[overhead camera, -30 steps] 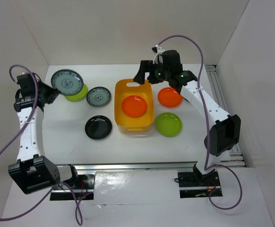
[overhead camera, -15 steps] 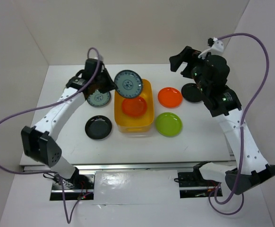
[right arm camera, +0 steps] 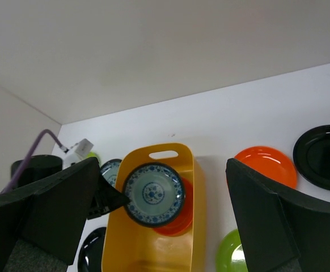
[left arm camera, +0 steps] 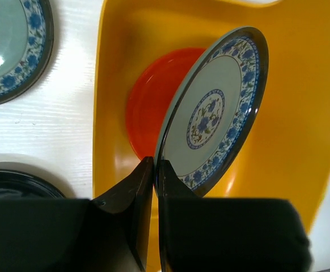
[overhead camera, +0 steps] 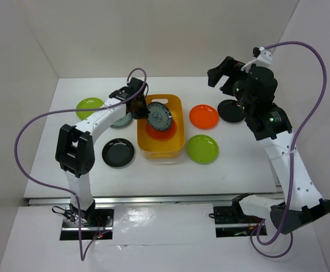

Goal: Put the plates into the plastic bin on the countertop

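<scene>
The yellow plastic bin (overhead camera: 144,148) stands mid-table with an orange plate (overhead camera: 170,130) lying in it. My left gripper (overhead camera: 144,111) is shut on the rim of a grey-blue patterned plate (overhead camera: 158,116) and holds it tilted on edge inside the bin, above the orange plate. The left wrist view shows the gripper (left arm camera: 155,164) clamped on that plate (left arm camera: 216,113) over the orange plate (left arm camera: 148,107). My right gripper (overhead camera: 227,73) is open, empty and raised over the back right; its view (right arm camera: 162,164) looks down on the bin (right arm camera: 148,249).
On the white countertop (overhead camera: 153,170) left of the bin lie a second patterned plate (overhead camera: 121,119), a lime green plate (overhead camera: 89,106) and a black plate (overhead camera: 118,152). Right of the bin lie an orange plate (overhead camera: 203,116), a black plate (overhead camera: 231,111) and a green plate (overhead camera: 202,148).
My left arm swung in from the far left with the patterned plate and lowered it into the bin. My right arm rose and drew back to the right.
</scene>
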Action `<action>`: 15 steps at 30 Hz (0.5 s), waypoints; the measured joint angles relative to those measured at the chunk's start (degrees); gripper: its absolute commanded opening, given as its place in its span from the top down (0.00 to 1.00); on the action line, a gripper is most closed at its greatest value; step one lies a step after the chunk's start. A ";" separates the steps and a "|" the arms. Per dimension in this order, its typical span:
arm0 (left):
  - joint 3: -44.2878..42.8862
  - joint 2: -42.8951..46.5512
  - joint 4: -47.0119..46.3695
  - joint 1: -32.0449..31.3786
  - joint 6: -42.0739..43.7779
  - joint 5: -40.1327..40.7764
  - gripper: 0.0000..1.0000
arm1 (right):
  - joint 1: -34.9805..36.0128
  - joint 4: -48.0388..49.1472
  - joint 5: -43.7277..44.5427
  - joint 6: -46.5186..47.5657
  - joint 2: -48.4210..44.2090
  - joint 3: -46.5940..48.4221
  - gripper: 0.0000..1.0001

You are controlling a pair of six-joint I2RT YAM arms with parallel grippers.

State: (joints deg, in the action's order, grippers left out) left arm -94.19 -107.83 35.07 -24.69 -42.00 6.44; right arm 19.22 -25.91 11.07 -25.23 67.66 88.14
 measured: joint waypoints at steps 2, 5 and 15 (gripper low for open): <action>0.00 -1.79 0.15 -0.24 -0.02 0.11 1.00 | 0.00 -0.15 -0.44 -0.02 0.00 0.00 0.00; 0.00 -3.48 0.24 -0.90 -0.02 0.13 0.78 | 0.00 -0.28 -1.11 0.17 0.00 0.00 0.00; -1.79 -3.74 -0.33 -1.88 0.24 -0.96 0.27 | 0.00 -0.26 -2.97 0.28 0.17 0.00 0.00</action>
State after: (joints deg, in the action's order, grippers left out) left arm -95.98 -111.57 34.74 -26.57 -41.76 5.48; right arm 19.22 -26.17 8.10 -24.95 67.83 88.14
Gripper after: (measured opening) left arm 0.650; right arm 0.999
